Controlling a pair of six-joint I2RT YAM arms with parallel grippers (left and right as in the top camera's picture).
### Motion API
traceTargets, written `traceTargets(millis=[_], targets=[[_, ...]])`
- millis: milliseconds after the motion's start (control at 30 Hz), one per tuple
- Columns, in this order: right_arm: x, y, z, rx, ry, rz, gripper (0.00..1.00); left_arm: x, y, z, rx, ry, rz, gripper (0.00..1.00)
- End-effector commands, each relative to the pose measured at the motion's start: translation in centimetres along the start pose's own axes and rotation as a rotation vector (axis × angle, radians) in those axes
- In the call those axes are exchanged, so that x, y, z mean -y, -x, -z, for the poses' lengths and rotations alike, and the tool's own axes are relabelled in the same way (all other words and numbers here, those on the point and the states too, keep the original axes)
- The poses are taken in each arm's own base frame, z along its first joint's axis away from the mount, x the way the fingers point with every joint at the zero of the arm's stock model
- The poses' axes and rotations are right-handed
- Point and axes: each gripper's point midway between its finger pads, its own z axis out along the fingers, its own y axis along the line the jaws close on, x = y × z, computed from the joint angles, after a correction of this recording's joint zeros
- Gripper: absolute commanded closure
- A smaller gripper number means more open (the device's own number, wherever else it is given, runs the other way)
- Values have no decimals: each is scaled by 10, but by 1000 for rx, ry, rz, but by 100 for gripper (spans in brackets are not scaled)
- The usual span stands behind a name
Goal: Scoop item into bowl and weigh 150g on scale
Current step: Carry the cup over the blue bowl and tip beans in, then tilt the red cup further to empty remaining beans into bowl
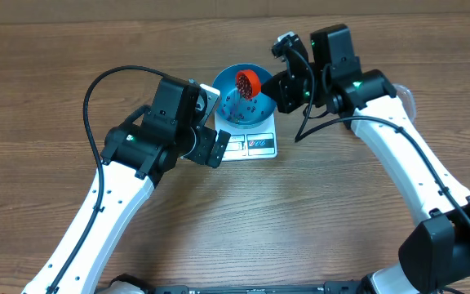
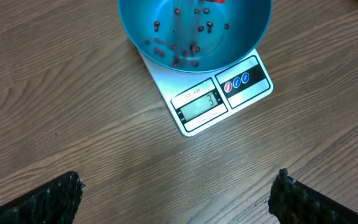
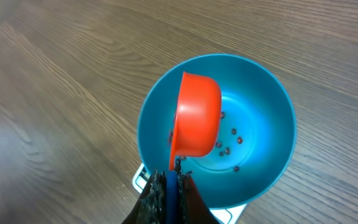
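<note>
Over the blue bowl [image 3: 272, 106], the right arm [image 1: 398, 155] leans in from the side, and the right claw [image 3: 169, 186] pinches the handle of an orange scoop [image 3: 197, 118] tipped on edge. A few beans [image 3: 229, 146] lie in the bowl bottom just beyond it. The left claw [image 2: 178, 199] hovers in front of the scale [image 2: 241, 93], spread wide, and its camera shows the display [image 2: 197, 107].
</note>
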Motion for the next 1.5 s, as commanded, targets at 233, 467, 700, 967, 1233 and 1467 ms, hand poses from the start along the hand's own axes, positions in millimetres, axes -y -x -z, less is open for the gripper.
traceTargets(millis=[233, 467, 700, 967, 1233, 1467], targets=[[1, 18, 16, 50, -90, 52, 96, 0, 4, 1, 7, 2, -21, 0], [1, 17, 16, 45, -89, 46, 96, 0, 4, 0, 7, 2, -21, 0], [1, 15, 16, 36, -89, 43, 96, 0, 4, 1, 7, 2, -21, 0], [-3, 19, 24, 55, -90, 51, 96, 0, 4, 0, 6, 2, -21, 1], [-2, 24, 33, 75, -149, 78, 96, 0, 4, 0, 7, 2, -21, 1], [-8, 22, 27, 49, -278, 172, 96, 0, 4, 1, 7, 2, -21, 1]])
